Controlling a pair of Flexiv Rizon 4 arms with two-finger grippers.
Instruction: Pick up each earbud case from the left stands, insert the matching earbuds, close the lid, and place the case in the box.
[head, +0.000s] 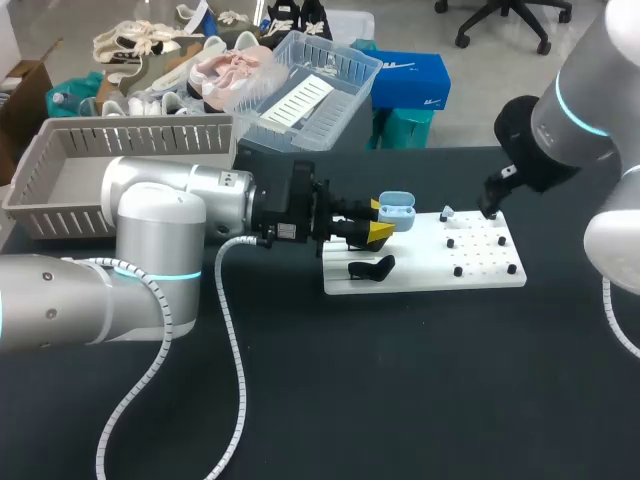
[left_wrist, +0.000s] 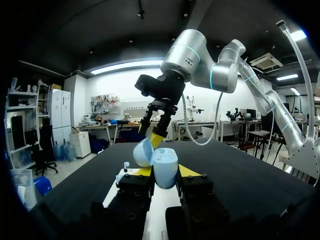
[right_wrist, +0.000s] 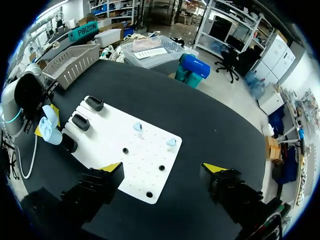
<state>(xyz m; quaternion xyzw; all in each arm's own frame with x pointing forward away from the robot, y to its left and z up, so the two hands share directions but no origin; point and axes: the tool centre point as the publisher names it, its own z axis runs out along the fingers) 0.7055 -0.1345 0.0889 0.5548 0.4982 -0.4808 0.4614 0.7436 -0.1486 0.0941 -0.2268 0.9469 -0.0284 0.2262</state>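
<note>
Black matte tabletop carried a flat white pegged board. Over the board's left edge, the left claw was clamped on a smooth, rounded pale-blue earbud case. The case's long axis ran out ahead of the fingertips, its domed lid hinged open to one side. Above the board's far right part, the right claw hung with fingers wide apart.

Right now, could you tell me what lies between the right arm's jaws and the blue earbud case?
In the head view, one pale earbud stands on the white board between the right jaws and the earbud case.
</note>
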